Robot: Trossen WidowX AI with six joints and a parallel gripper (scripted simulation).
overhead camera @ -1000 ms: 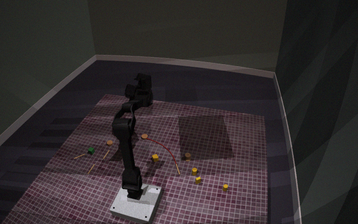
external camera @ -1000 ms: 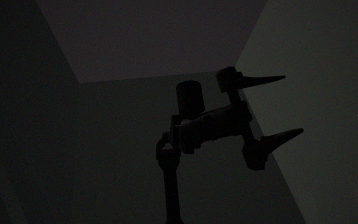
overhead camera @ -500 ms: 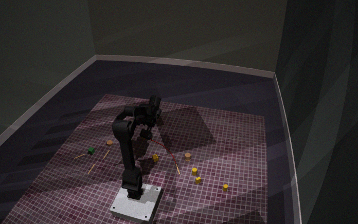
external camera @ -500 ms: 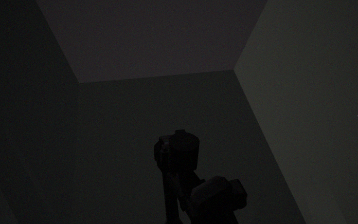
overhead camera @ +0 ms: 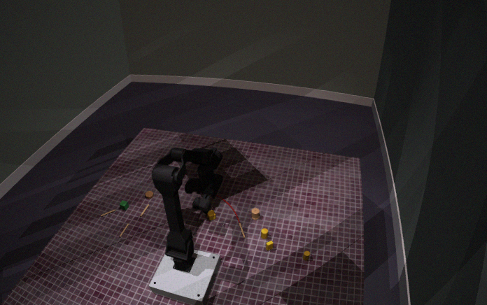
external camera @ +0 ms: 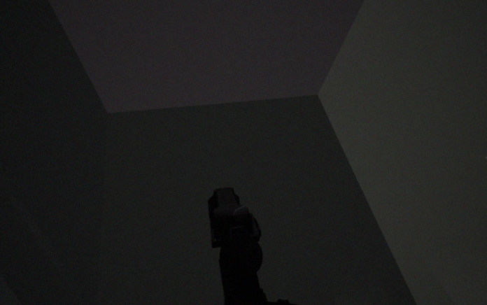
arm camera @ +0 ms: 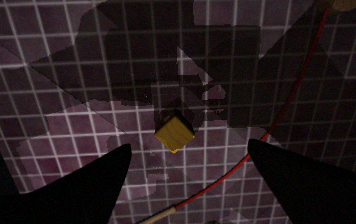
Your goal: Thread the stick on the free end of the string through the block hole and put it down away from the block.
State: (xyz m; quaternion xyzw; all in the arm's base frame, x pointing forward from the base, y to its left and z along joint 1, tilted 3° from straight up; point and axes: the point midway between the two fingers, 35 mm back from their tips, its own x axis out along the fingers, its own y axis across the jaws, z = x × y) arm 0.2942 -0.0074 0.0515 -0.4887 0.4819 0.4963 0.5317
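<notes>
So I've got the black parallel-jaw gripper [arm camera: 187,165] hanging over the table with its fingers spread wide and nothing between them. Right below it, in the wrist view, sits the small yellow wooden block [arm camera: 174,132], sitting in the gap between the two fingers but lower down on the table, not touched.

The thin red string [arm camera: 285,107] curves past the block on the right, running from the round wooden button [arm camera: 344,5] at the top corner of the wrist view down to the thin pale wooden stick [arm camera: 157,216] at the bottom edge. From the top camera the stick [overhead camera: 241,229] lies flat on the pink checked mat [overhead camera: 305,201], a little way to the right of the block [overhead camera: 211,215], with the string [overhead camera: 231,210] arcing back behind the arm [overhead camera: 172,201].

Other bits scattered around: a tan wooden cylinder [overhead camera: 255,213], three small yellow pieces [overhead camera: 269,245] off to the right side, a green cube [overhead camera: 124,205], another flat tan disc [overhead camera: 149,194] and three loose sticks [overhead camera: 143,210] on the left side.

The exterior camera is almost black, I can only make out the arm's silhouette [external camera: 233,229].
</notes>
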